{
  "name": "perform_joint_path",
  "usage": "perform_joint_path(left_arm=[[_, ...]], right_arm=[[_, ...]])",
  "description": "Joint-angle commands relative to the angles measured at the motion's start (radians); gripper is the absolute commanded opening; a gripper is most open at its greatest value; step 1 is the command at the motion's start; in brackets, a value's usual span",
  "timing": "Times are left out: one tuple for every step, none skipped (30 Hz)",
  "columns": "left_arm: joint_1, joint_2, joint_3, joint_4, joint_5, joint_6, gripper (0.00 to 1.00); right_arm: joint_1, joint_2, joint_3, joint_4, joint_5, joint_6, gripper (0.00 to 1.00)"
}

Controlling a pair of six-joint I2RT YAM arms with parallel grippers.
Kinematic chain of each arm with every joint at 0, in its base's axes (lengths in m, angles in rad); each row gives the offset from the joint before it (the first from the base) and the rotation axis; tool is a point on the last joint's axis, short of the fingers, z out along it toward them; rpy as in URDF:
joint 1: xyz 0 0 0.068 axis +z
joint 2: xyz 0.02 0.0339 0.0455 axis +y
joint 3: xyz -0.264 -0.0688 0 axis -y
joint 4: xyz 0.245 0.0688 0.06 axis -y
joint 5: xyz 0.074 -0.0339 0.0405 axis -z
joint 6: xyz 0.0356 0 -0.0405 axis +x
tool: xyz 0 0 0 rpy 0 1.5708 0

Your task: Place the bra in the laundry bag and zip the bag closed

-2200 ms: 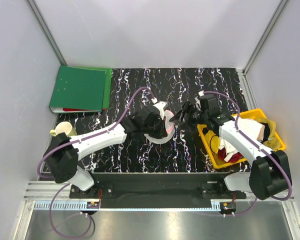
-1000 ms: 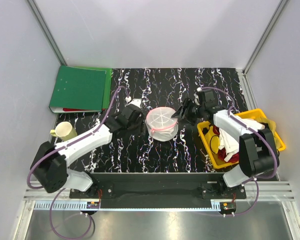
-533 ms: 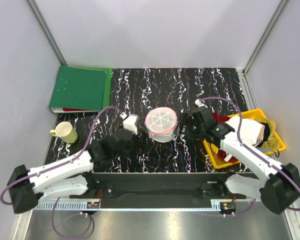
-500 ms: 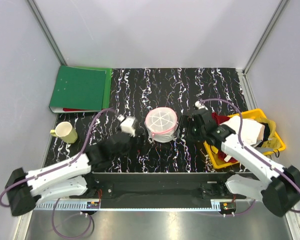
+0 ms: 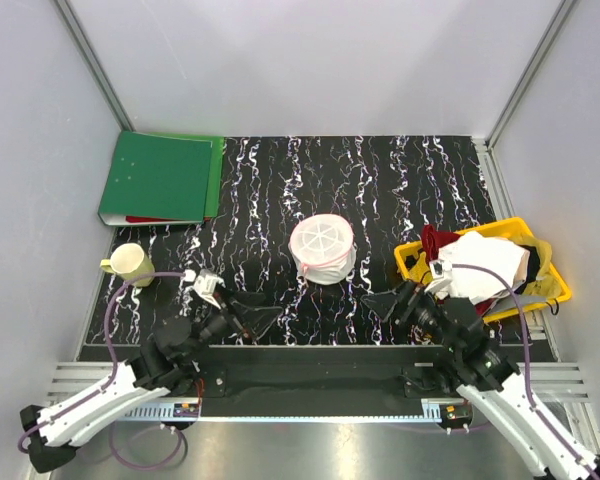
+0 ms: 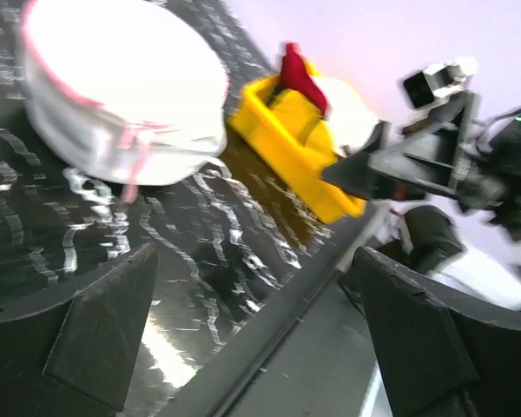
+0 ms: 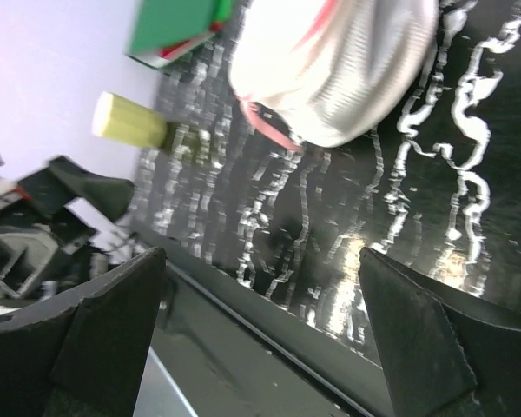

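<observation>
- The laundry bag (image 5: 322, 249) sits mid-table, spoked round end up, nothing touching it.
- Left gripper (image 5: 248, 312) hangs near the front edge, spread wide, empty.
- Right gripper (image 5: 393, 298) likewise, wide and empty, just beside the yellow basket (image 5: 412, 278).

Laundry bag (image 5: 322, 250): white mesh drum, pink rims, upright, centre of table (image 5: 380, 180).

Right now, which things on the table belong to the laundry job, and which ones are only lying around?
Part of the job:
- laundry bag, standing mid-table, touched by neither hand
- left hand and right hand, both open and empty
- bra: not visible in any view

Just lying about:
- yellow basket holding white and red clothes
- green folder
- cup
</observation>
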Motion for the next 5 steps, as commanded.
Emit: perform_joint_path(left_arm=[[-0.006, -0.106, -0.124, 0.234, 0.208, -0.014, 0.99], [-0.006, -0.089, -0.167, 0.299, 0.245, -0.022, 0.99], [-0.006, -0.077, -0.194, 0.377, 0.303, -0.041, 0.99], [-0.006, -0.057, -0.225, 0.527, 0.327, -0.086, 0.99], [-0.007, -0.047, -0.238, 0.584, 0.347, -0.101, 0.99]], right_arm=[[0.006, -0.101, -0.061, 0.057, -0.034, 0.090, 1.00], [0.006, -0.082, -0.064, 0.064, -0.035, 0.081, 1.00], [0.006, -0.071, -0.070, 0.075, -0.045, 0.068, 1.00], [0.006, -0.079, -0.079, 0.115, -0.093, 0.056, 1.00], [0.006, -0.097, -0.084, 0.144, -0.132, 0.042, 1.00]])
